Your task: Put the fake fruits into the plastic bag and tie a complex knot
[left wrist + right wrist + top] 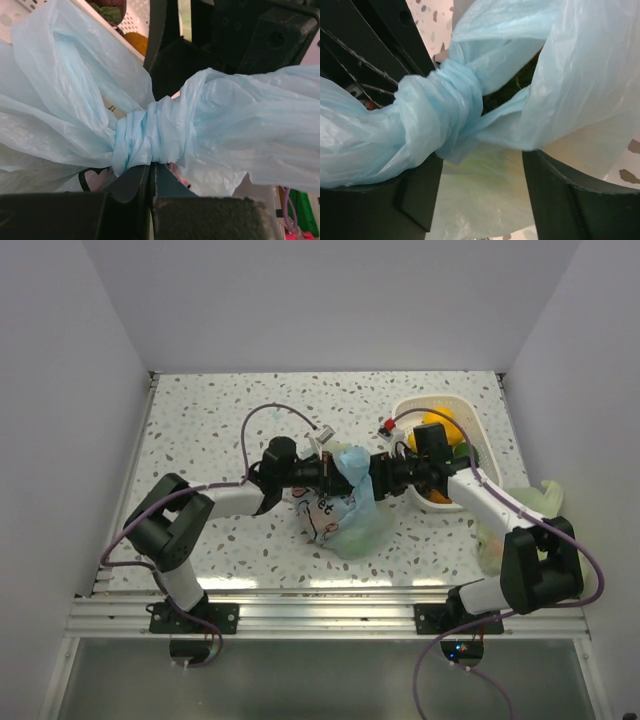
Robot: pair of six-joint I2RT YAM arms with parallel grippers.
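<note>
Top external view: the speckled counter (200,420) carries the plastic bag (350,522) at its middle, between both arms, and a white basket (470,408) sits just right of it. The left claw (151,172) is pressed closed at the bag's top. The right claw (480,162) stands spread, with blue film lying between its fingers. Orange and green fake fruits (440,428) lie in the basket. Between the claws, the knot (142,140) is a tight bunched lump.

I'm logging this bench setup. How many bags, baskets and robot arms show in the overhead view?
Thin plastic bags: 2 (knotted light-blue bag, pale green bag)
White perforated plastic basket: 1
Black-and-white robot arms: 2 (left arm, right arm)
Total: 5
</note>
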